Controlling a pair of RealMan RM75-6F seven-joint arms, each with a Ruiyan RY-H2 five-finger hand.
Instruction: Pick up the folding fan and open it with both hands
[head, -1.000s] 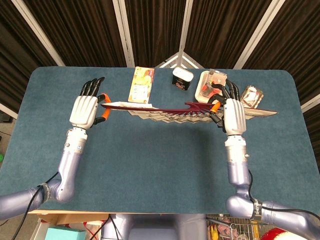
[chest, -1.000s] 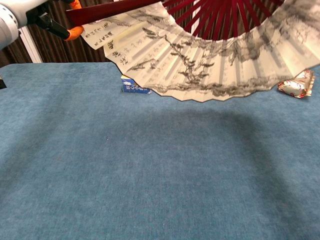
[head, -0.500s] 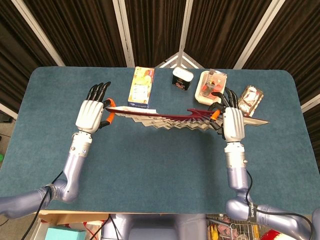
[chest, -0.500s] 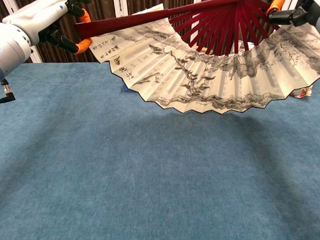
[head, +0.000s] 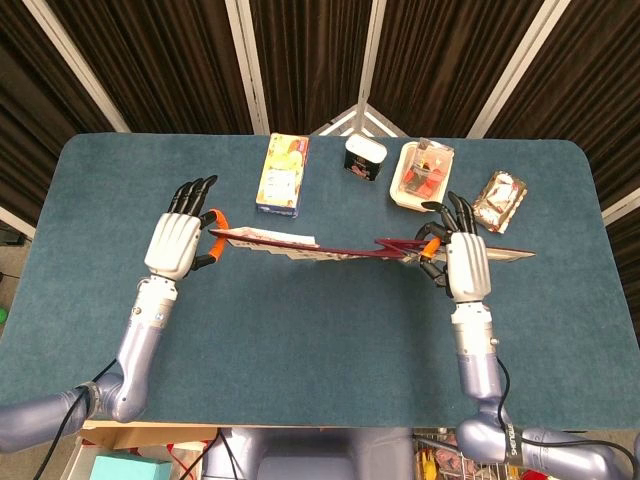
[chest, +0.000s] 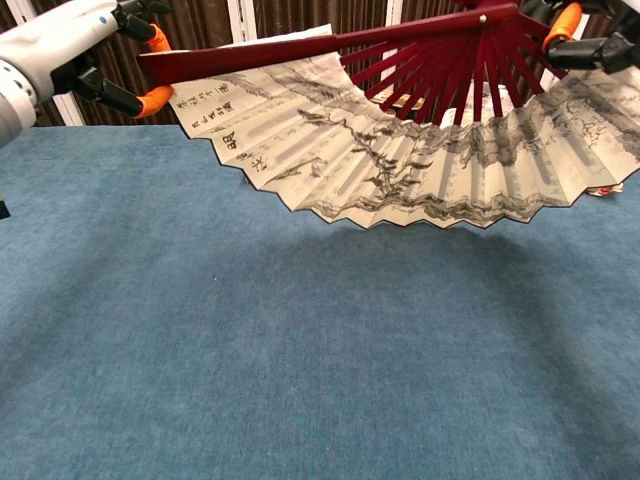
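The fan (chest: 400, 170) is held spread above the bench (head: 330, 330), well clear of the cloth, its paper leaf hanging edge-down toward the robot. One outer rib is pinched by the left hand (head: 178, 240) at about 9 o'clock of the fan, the pivot end by the right hand (head: 464, 262) at about 3 o'clock; both grips are made with thumb and fingertip only, the other fingers being held close together. A slip is judged likely if either pinch is eased, since the leaf would drop or fold shut. Tearing of the pleats could be caused by further pulling apart. Beyond, at 12 o'clock, a box (head: 282, 175), a tin (head: 365, 157) and a tray (head: 421, 176) could be struck by a forward swing.
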